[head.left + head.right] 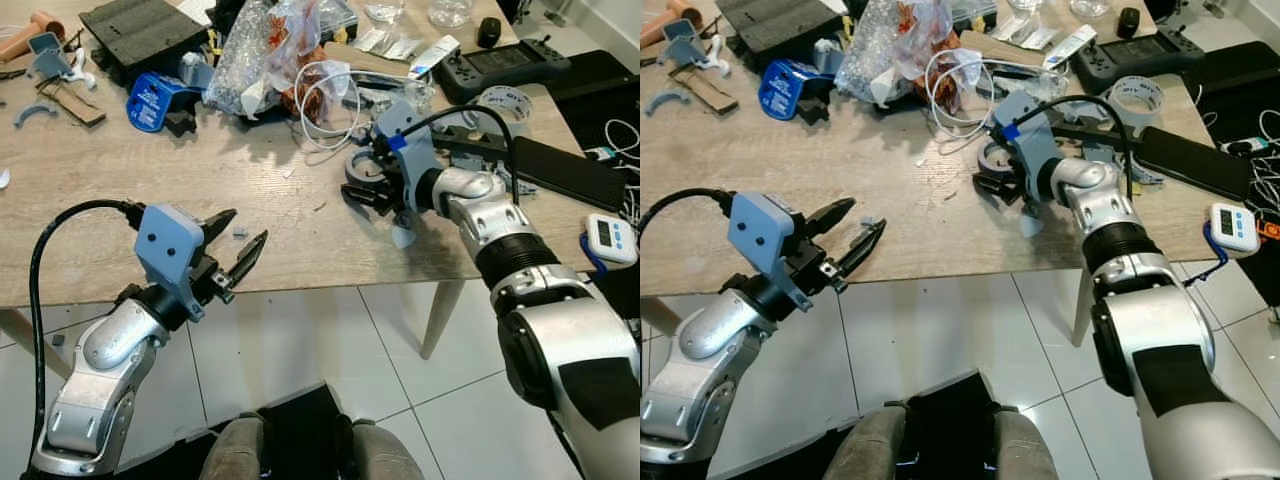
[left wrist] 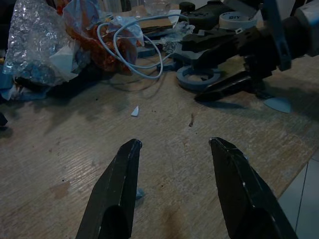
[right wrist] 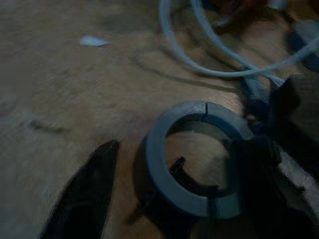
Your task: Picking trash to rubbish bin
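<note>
Cluttered wooden table (image 1: 150,190) is stretching over white tiles in the eye views; one grey ring (image 1: 362,166) is lying at its two o'clock, with the right gripper (image 1: 368,186) reaching in, fingers spread around it. Left gripper (image 1: 240,245) is hovering at seven o'clock, fingers apart. Right wrist view: one finger (image 3: 82,194) is sitting outside the ring (image 3: 197,154).

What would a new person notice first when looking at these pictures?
The eye goes first to the right tool, open on the wooden table around a grey plastic ring, one finger outside it and the other near its hole. Next comes the left tool, open near the table's front edge over a small grey scrap. Behind them lies a cluttered heap with a crumpled plastic bag and a looped white cable.
</note>
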Available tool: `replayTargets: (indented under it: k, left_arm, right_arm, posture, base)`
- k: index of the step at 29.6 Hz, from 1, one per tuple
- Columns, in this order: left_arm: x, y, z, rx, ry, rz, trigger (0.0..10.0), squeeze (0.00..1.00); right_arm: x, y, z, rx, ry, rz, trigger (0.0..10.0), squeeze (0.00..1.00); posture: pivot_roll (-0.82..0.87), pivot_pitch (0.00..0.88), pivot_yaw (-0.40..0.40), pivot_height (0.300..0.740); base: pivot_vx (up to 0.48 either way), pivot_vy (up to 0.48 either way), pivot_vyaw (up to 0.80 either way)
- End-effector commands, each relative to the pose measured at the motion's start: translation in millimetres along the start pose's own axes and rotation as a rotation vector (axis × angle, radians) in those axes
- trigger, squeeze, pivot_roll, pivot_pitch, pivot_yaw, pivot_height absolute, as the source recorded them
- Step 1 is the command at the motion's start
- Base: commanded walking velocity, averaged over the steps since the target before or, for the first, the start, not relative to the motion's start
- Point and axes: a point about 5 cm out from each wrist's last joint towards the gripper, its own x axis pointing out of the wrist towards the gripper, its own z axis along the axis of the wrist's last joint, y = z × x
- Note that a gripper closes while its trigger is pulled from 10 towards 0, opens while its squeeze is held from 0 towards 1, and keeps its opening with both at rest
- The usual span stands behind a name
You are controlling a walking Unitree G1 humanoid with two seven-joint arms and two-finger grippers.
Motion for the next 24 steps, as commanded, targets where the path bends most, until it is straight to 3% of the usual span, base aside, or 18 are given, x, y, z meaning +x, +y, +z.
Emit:
replayTargets:
  k: [1,2,3,17,21,23,24]
  left_arm:
    - [-1.5,-1.1,-3.8,0.011,0.026,-0.016,10.0,0.00]
    - [-1.5,-1.1,-3.8,0.011,0.026,-0.016,10.0,0.00]
    - [-1.2,-1.0,-3.8,0.012,0.023,-0.012,10.0,0.00]
    - [5.9,4.1,-5.0,0.024,-0.002,0.018,10.0,0.00]
    - [9.1,5.2,-5.0,0.028,-0.011,0.021,10.0,0.00]
    - [11.2,6.1,-4.8,0.030,-0.018,0.024,10.0,0.00]
    - [12.9,6.9,-4.8,0.032,-0.022,0.027,10.0,0.00]
  right_arm:
    - [0.0,7.9,-33.5,0.049,0.164,0.079,3.6,0.00]
    - [0.0,7.9,-33.5,0.049,0.164,0.079,3.6,0.00]
    - [-1.6,8.1,-36.3,0.048,0.185,0.104,0.0,0.00]
    - [-15.0,3.4,-48.6,0.000,0.320,0.197,0.0,0.00]
    - [-14.5,-0.1,-33.2,-0.017,0.212,0.185,0.0,0.00]
    - [-12.9,-1.2,-18.1,-0.073,0.088,0.169,0.0,0.00]
    - [-12.8,-3.1,-4.8,-0.061,-0.028,0.143,0.0,0.00]
  posture:
    - [0.06,0.303,0.015,0.740]
    - [0.06,0.303,0.015,0.740]
    - [0.05,0.298,0.010,0.740]
    - [0.03,0.244,-0.024,0.740]
    - [0.02,0.233,-0.027,0.740]
    - [0.02,0.223,-0.029,0.740]
    - [0.02,0.216,-0.032,0.740]
  base:
    - [0.000,0.000,0.00]
    - [0.000,0.000,0.00]
    - [0.000,0.000,0.00]
    - [0.000,0.000,0.00]
    - [0.000,0.000,0.00]
    - [0.000,0.000,0.00]
    - [0.000,0.000,0.00]
